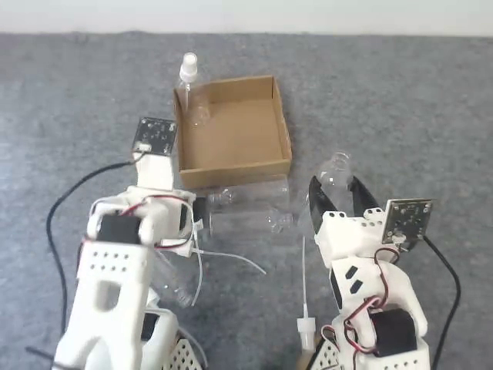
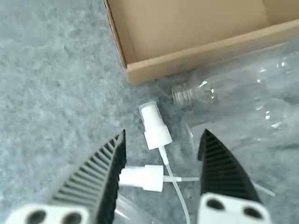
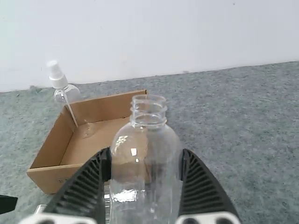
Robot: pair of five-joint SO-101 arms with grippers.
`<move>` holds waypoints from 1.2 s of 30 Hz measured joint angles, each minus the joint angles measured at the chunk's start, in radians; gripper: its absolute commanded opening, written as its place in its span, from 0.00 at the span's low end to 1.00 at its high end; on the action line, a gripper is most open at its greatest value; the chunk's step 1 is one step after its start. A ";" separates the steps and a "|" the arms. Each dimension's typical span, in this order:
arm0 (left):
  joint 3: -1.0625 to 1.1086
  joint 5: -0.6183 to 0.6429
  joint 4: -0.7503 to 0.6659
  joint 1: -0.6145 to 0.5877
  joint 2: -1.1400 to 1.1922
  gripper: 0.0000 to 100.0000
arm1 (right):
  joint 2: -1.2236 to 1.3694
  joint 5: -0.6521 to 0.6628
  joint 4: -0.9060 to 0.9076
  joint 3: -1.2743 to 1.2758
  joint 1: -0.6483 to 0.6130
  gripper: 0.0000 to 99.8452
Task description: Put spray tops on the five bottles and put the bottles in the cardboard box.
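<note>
Grey carpet-like matting (image 1: 431, 100) covers the table, with a white wall (image 1: 246, 15) behind it. The cardboard box (image 1: 283, 127) sits open at the far middle, within reach of both arms. One finished bottle (image 1: 189, 85), with its spray top on, stands at the box's far-left corner. It appears to be inside, so I judge one of the five is done.

The right gripper (image 3: 145, 161) is clamped on an uncapped clear bottle (image 1: 337, 168). It holds the bottle upright, off to the side of the box, with the threaded neck free above the fingers. That pose suits having a top fitted from above.

The left gripper (image 2: 163, 140) hangs spread wide and holds nothing. It is just in front of the box's near wall and points down at the loose parts, presumably to pick a top.

Two more uncapped bottles (image 1: 246, 202) lie on their sides along that near wall, touching or nearly touching each other.

Two loose spray tops lie between the left gripper's jaws. One (image 2: 153, 127) is nearer the box and the other (image 2: 142, 177) lies crosswise, and their thin dip tubes cross. A third spray top (image 1: 306, 327) lies by the right arm's base, its tube pointing toward the box.
</note>
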 measured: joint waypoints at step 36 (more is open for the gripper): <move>-0.261 0.118 -0.078 0.000 0.812 0.19 | 0.000 0.000 0.000 0.000 0.000 0.01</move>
